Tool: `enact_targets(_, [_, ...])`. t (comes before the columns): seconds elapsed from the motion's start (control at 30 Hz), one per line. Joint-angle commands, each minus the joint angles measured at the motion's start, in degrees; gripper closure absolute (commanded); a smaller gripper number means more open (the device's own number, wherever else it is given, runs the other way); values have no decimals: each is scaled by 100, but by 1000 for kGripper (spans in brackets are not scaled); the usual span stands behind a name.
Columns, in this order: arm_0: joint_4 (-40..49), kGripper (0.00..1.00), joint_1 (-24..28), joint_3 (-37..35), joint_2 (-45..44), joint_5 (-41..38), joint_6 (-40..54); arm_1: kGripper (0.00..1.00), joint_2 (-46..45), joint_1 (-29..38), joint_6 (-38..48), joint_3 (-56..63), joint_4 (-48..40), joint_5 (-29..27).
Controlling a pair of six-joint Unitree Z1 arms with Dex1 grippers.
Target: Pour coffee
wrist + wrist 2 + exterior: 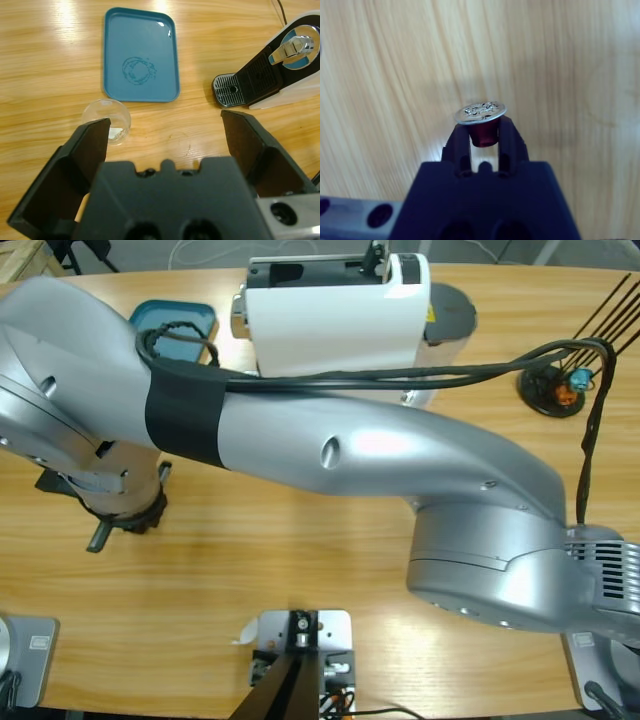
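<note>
Overhead, right gripper pinching red capsule, left gripper agape

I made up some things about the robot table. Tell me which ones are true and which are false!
1. The right gripper is pinching a small red coffee pod with a silver foil top. True.
2. The left gripper is holding the clear glass. False: its jaws are wide open and hold nothing; the glass stands on the wooden table beyond one jaw.
3. The blue tray has a cup standing on it. False: nothing stands on it, only a faint ring mark shows.
4. A white coffee machine stands on the table. True.
5. The glass sits under the machine's spout. False: it stands off to the side, near the tray.
</note>
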Motion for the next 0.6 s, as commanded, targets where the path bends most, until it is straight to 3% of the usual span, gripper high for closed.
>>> enact_targets(0.03, [-50,36,-108,227,130,-88,68,1000,-572,-246,-495,-3211,821,-223])
enact_targets(0.4, [-49,36,-185,227,121,-88,68,1000,-1357,-570,-977,-3202,2683,-1485])
enact_targets(0.5, [-49,36,-228,227,130,-88,68,1000,-1630,-812,-836,-3202,2971,-1471])
enact_targets(0.6, [-47,36,-257,227,149,-88,68,1000,-1820,-1041,-1019,-3211,2994,-969])
